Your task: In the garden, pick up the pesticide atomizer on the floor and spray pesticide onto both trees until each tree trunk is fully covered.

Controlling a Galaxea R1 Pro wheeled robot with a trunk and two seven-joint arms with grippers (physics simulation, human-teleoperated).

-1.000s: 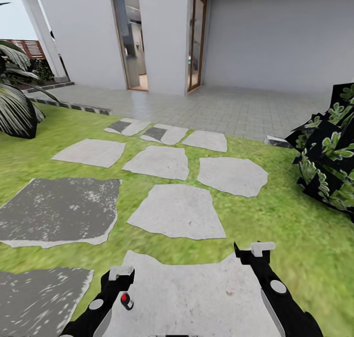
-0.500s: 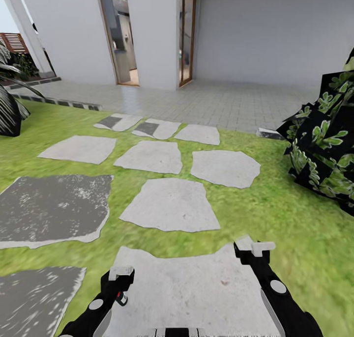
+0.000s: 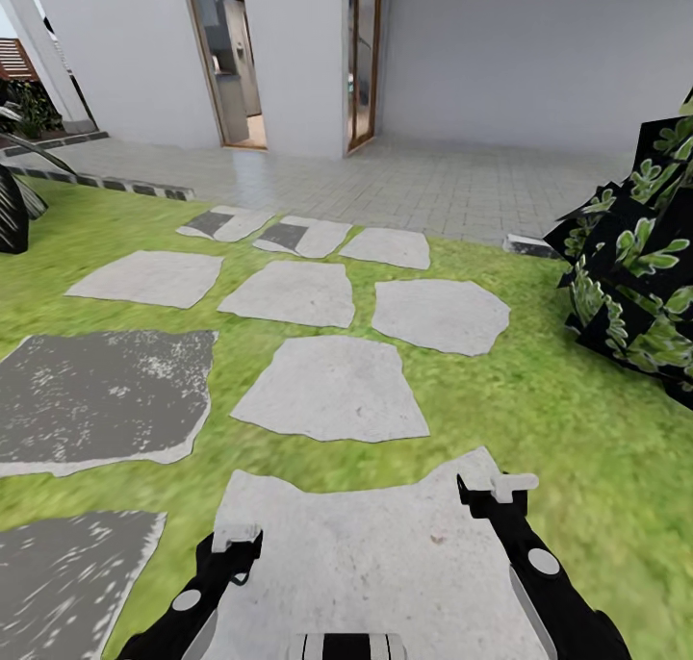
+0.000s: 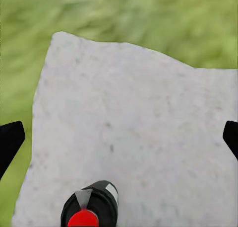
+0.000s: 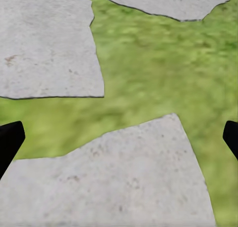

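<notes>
The pesticide atomizer (image 4: 90,207), a small black bottle with a red top and a white mark, lies on a pale grey paving stone (image 4: 134,117) just under my left gripper (image 4: 119,140). That gripper is open, its dark fingertips (image 4: 10,143) wide apart, and it holds nothing. In the head view the left gripper (image 3: 234,547) hangs over the near stone (image 3: 366,545). My right gripper (image 3: 500,492) is open over the same stone's far right corner; in the right wrist view the right gripper (image 5: 119,140) hangs over stone and grass. The trees are out of view.
Grey stepping stones (image 3: 332,391) cross the green lawn (image 3: 539,400) toward a white house (image 3: 500,54) with an open doorway (image 3: 231,73). A dark-leaved bush (image 3: 640,266) stands at the right, and darker slabs (image 3: 96,400) lie at the left.
The whole view has shifted as the camera tipped down and turned a little right. The atomizer, seen beside the left gripper in the earlier head frames, is now hidden under that arm.
</notes>
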